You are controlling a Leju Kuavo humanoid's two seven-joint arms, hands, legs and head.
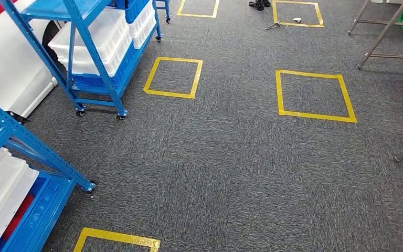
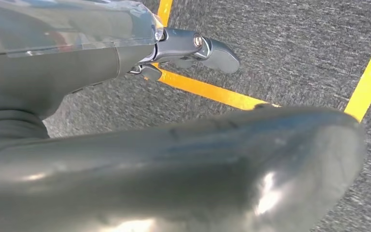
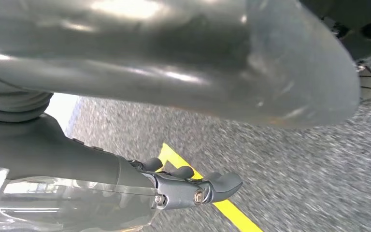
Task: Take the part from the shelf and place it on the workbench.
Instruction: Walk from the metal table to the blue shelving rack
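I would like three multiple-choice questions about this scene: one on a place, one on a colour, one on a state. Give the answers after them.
1. In the head view, where do the blue shelves stand?
A. on the left side
B. on the right side
C. in the middle of the floor

2. What colour is the tape of the squares on the carpet?
A. red
B. yellow
C. white

3. What does the left robot hand hold?
A. a white bin
B. a roll of tape
C. nothing

Answers:
1. A: both blue frames, with white bins on them, stand along the left edge of the head view.
2. B: every square outline on the grey carpet is yellow.
3. C: the left wrist view shows its fingers apart over the carpet, with nothing between them.
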